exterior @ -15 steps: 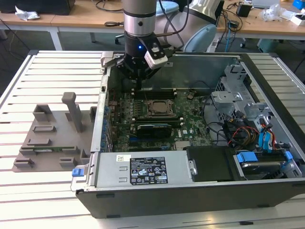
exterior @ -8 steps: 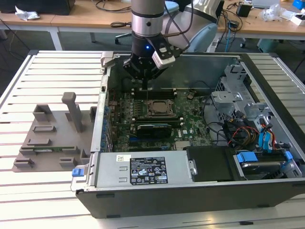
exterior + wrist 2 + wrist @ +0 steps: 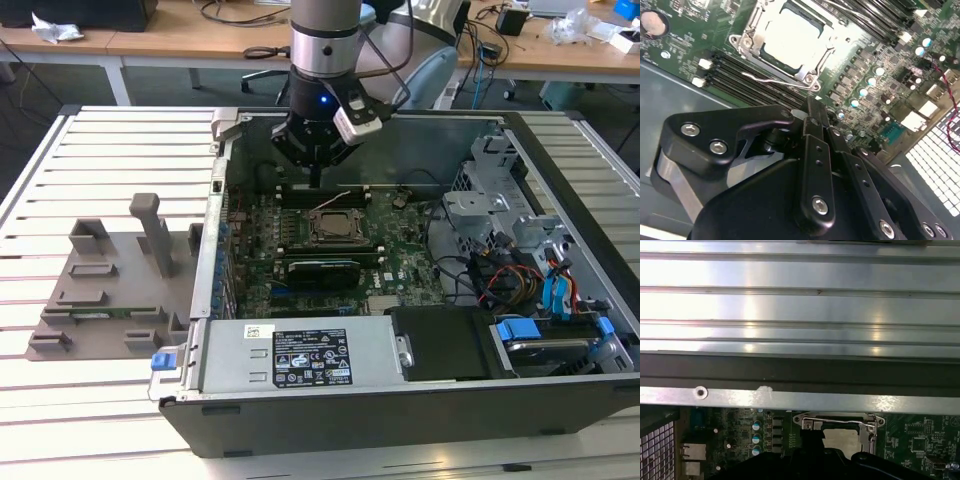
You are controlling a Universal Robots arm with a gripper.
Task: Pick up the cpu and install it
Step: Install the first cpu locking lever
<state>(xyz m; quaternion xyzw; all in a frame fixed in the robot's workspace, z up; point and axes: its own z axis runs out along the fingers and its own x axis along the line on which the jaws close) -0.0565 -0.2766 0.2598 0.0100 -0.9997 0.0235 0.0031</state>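
- Right now, the end effector [image 3: 316, 180] is being held above the open computer case [image 3: 560, 400], poised over the far part of the green motherboard [image 3: 400, 262] in the exterior view.
- In the second wrist view the end effector [image 3: 812, 107] is being seen from behind, its slim black fingers [image 3: 815, 125] pressed together with nothing pinched between them.
- The cpu [image 3: 331, 226] is being shown already seated in the socket frame [image 3: 308, 238] at the middle of the motherboard, its pale silver top facing up.
- In the second wrist view the cpu [image 3: 792, 41] is being framed by the metal socket frame [image 3: 747, 41], with a thin wire latch lever [image 3: 771, 80] lying along the edge nearest the fingers.
- The fingertips are being kept apart from the cpu, just beyond that lever, without touching it.
- In the first wrist view the cpu [image 3: 844, 440] is being glimpsed beneath the case's dark wall [image 3: 800, 372], with the ribbed metal desk [image 3: 800, 305] stretching past it.
- In the exterior view, a grey fixture tray [image 3: 100, 300] is being left on the desk [image 3: 60, 400] at the exterior view's left of the case, well apart from the end effector.
- A power supply [image 3: 300, 355] with a white label is being seen at the near side of the case.
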